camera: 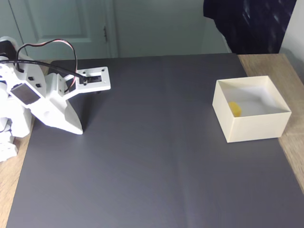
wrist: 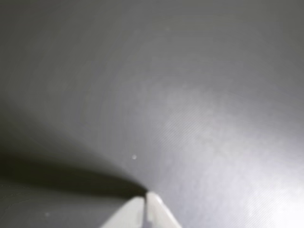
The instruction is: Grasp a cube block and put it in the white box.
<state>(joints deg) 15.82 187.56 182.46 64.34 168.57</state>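
Arm folded at left of fixed view, claw point(camera: 78, 129) tip down on dark mat point(camera: 152, 156) — fingers pressed together, gripping nothing; wrist view confirms, tips point(wrist: 145, 199) meeting over bare mat. Right side: white box point(camera: 254, 127) at mat edge on counter point(camera: 289, 142), cube block point(camera: 234, 109) already inside, near left wall. Judgement: task looks done — best handling now is parking arm steady, clear of box. No brands, labels or writing legible.
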